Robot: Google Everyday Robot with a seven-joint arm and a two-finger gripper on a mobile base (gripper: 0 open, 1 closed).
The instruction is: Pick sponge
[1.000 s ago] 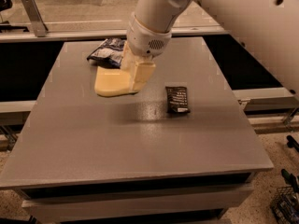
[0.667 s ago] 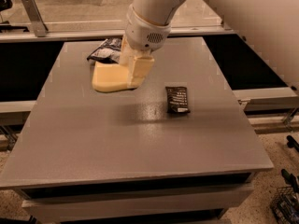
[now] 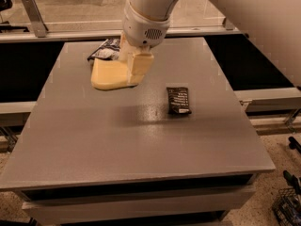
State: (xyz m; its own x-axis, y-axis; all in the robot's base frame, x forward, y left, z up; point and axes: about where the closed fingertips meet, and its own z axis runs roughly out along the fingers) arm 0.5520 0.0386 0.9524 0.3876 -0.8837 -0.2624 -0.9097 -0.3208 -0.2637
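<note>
Picking the pale yellow, thick, wavy-edged soft sponge (image 3: pixel 106 76), upper left of centre above the grey tabletop (image 3: pixel 141 149).
My white-armed gripper (image 3: pixel 135 72) is sitting at the sponge's right end. It's clamped on the sponge. I'm keeping a gentle pinch since the block looks soft, and lifting it, avoiding the dark crinkled packet (image 3: pixel 105 51) just behind and the small black wrapped bar (image 3: pixel 179 100) at right.
</note>
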